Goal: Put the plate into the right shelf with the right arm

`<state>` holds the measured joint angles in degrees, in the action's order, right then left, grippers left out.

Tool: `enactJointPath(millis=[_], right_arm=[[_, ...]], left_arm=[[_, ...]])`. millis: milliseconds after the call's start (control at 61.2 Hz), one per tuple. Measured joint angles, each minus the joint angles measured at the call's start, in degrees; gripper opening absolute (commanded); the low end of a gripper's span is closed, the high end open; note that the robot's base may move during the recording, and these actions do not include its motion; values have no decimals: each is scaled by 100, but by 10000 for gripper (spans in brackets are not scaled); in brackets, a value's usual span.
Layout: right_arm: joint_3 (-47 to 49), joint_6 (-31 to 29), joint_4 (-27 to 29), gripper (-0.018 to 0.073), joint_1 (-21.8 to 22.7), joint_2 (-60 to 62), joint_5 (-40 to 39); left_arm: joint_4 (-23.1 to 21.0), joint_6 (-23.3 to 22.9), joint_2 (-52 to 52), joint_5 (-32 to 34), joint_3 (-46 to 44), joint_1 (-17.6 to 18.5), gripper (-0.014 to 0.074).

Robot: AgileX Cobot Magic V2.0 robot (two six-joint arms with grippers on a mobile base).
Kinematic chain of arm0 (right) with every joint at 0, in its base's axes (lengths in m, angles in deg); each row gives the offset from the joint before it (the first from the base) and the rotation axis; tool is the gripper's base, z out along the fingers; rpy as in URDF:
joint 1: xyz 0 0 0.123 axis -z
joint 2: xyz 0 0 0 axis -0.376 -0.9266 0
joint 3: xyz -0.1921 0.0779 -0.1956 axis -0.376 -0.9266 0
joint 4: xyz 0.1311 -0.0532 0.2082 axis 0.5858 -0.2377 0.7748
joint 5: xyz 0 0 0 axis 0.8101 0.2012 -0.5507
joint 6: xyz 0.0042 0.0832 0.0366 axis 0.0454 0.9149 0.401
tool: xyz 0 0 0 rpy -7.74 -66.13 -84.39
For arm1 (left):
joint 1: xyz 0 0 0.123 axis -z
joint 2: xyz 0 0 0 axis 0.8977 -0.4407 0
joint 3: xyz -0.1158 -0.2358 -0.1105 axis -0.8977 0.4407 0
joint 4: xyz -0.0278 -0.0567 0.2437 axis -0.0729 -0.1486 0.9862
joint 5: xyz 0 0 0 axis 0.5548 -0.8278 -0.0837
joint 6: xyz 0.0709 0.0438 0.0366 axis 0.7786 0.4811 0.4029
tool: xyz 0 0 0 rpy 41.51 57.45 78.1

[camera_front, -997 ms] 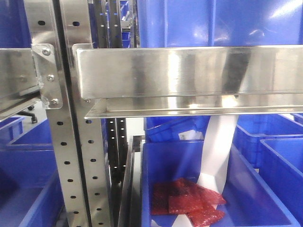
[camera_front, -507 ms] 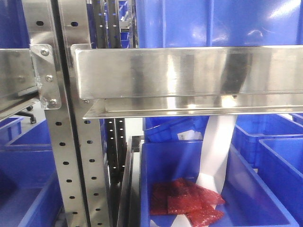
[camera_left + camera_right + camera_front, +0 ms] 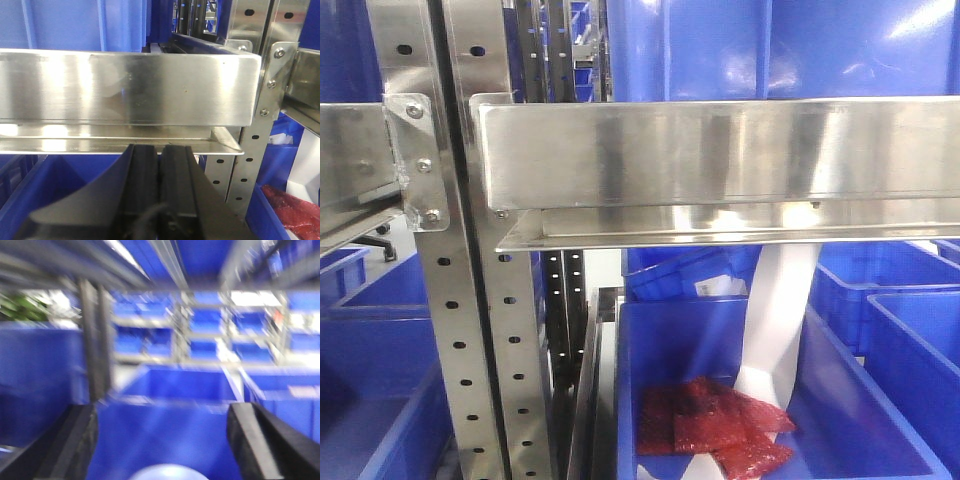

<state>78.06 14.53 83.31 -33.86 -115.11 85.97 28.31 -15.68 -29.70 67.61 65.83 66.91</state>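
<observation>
The right gripper (image 3: pixel 160 440) stands released, fingers wide apart, in a blurred view. A pale rounded shape, probably the plate (image 3: pixel 165 473), lies just below it inside a blue bin (image 3: pixel 175 385) on the right shelf (image 3: pixel 720 150), suggesting it is delivered. The left gripper (image 3: pixel 160 165) is clenched, idle beneath a steel beam (image 3: pixel 130 85).

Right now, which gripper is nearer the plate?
Right. The right gripper is open with the plate's rim showing low between its fingers. The left gripper is shut, facing a steel shelf beam, no plate visible.
</observation>
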Motion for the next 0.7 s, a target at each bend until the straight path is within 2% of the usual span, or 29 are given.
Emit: enactJointPath(millis=[65,180,229,490,703], right_arm=[[14,0,0,326,0,339,360],[13,0,0,28,0,947,1233],[13,0,-10,78,0,1152,1564],[-174,0,-83,69,0,2497,3349],[-481,0,-93,69,0,3535,4218]], left_arm=[[0,0,0,0,0,0,-47],[0,0,0,0,0,0,-47],[0,0,0,0,0,0,-47],[0,0,0,0,0,0,-47],[0,0,0,0,0,0,-47]])
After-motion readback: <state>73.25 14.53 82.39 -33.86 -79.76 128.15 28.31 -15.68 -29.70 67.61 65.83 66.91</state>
